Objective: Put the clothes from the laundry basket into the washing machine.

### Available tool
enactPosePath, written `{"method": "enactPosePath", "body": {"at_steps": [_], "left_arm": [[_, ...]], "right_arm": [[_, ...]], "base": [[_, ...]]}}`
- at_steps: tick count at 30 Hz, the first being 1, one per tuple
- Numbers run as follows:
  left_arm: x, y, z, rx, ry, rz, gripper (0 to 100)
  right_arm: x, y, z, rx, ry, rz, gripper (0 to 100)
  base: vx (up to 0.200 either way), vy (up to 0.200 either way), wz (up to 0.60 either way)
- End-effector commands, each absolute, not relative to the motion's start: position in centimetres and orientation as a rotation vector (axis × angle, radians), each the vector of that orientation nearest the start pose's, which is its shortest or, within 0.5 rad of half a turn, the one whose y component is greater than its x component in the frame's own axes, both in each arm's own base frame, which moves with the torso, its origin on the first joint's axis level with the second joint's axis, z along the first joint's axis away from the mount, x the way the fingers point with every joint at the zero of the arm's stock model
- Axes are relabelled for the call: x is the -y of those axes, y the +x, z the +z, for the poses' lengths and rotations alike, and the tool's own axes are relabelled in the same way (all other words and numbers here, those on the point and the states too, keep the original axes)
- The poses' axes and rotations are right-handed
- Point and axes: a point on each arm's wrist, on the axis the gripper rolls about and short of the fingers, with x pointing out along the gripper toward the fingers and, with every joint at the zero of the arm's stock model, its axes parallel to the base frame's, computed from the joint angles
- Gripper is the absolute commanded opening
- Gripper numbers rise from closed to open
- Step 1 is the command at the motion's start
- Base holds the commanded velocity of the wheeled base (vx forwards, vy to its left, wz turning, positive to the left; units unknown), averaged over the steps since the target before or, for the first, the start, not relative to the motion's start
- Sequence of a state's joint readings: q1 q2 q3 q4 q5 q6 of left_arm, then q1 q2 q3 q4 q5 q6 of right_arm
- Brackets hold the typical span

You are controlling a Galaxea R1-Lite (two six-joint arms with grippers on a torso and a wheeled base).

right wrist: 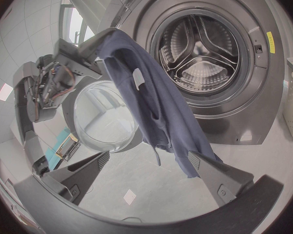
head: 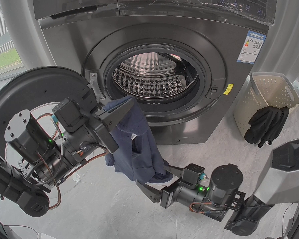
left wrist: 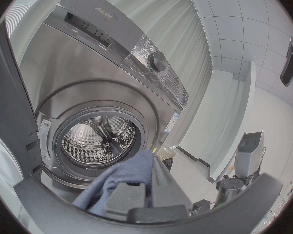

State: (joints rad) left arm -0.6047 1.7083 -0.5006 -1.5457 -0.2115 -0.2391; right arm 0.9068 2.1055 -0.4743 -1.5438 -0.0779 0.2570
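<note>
Here the left gripper (head: 119,112) pinches the blue garment (head: 138,150) before the open washing machine (head: 219,50). The right gripper (head: 153,176) is at its lower hem, fingers (right wrist: 224,182) spread.

garment (head: 136,150) navy | washing machine (head: 206,34) dark grey | laundry basket (head: 246,110) cream, perforated | clothes (head: 267,123) black

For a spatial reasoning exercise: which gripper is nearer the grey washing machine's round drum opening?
Left. The left gripper, shut on the dark blue garment, sits at the lower edge of the drum opening; the open right gripper is farther back, by the garment's hem.
</note>
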Motion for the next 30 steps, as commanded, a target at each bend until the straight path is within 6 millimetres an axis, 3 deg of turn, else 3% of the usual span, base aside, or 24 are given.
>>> {"method": "enactPosePath", "body": {"at_steps": [1, 2, 10, 17, 23, 30], "left_arm": [[15.7, 21.8, 19.5, 0.243, -0.290, -0.849, 0], [15.7, 21.7, 19.5, 0.244, -0.290, -0.850, 0], [15.7, 21.7, 19.4, 0.239, -0.290, -0.855, 0], [15.8, 21.7, 19.3, 0.238, -0.288, -0.854, 0], [15.7, 21.7, 19.2, 0.234, -0.287, -0.851, 0], [15.7, 21.9, 19.1, 0.230, -0.287, -0.849, 0]], "right_arm": [[-25.9, 22.9, 5.0, -0.187, 0.195, 0.759, 100], [-26.1, 24.1, 4.5, -0.182, 0.198, 0.738, 100], [-27.1, 27.2, 2.6, -0.162, 0.186, 0.700, 100], [-28.7, 28.7, 3.0, -0.140, 0.190, 0.703, 100], [-30.1, 28.2, 3.6, -0.132, 0.181, 0.733, 100], [-31.8, 25.1, 3.8, -0.134, 0.159, 0.814, 100]], "base": [[0.000, 0.000, 0.00], [0.000, 0.000, 0.00], [0.000, 0.000, 0.00], [0.000, 0.000, 0.00], [0.000, 0.000, 0.00], [0.000, 0.000, 0.00]]}}
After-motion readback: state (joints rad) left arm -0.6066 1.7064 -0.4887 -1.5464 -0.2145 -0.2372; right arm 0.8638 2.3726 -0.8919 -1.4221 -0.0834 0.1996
